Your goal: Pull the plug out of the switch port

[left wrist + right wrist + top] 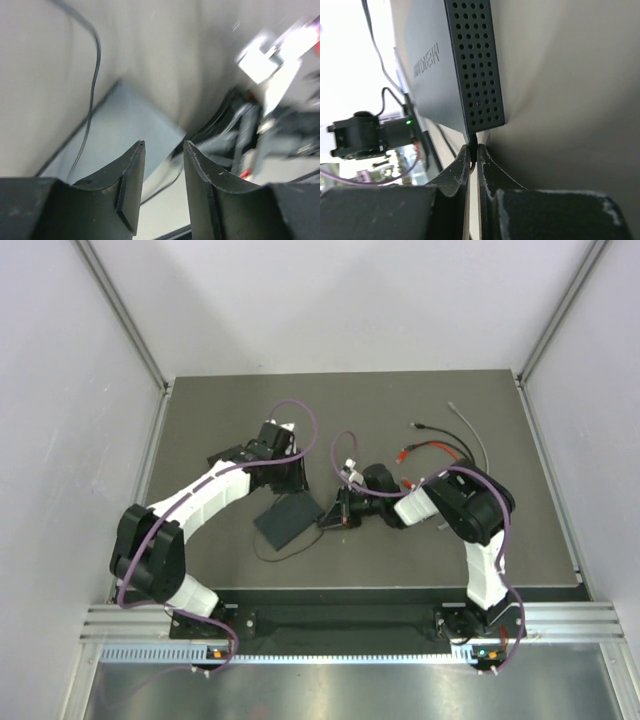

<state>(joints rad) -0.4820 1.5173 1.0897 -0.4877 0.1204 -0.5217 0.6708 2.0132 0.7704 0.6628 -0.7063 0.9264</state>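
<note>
The switch (288,519) is a flat dark box lying near the table's middle. In the right wrist view its perforated side (475,65) faces me. A small black plug (473,141) sticks out of its near corner. My right gripper (473,150) is shut on that plug; from above it sits at the switch's right corner (333,516). My left gripper (290,480) hovers just behind the switch. In the left wrist view the left gripper (163,146) is open with nothing between its fingers, and the switch (125,130) lies below them.
A thin black cable (285,555) loops from the switch toward the front edge; it also shows in the left wrist view (95,65). Loose red-tipped leads (430,448) and a grey cable (465,425) lie at the back right. White walls enclose the table.
</note>
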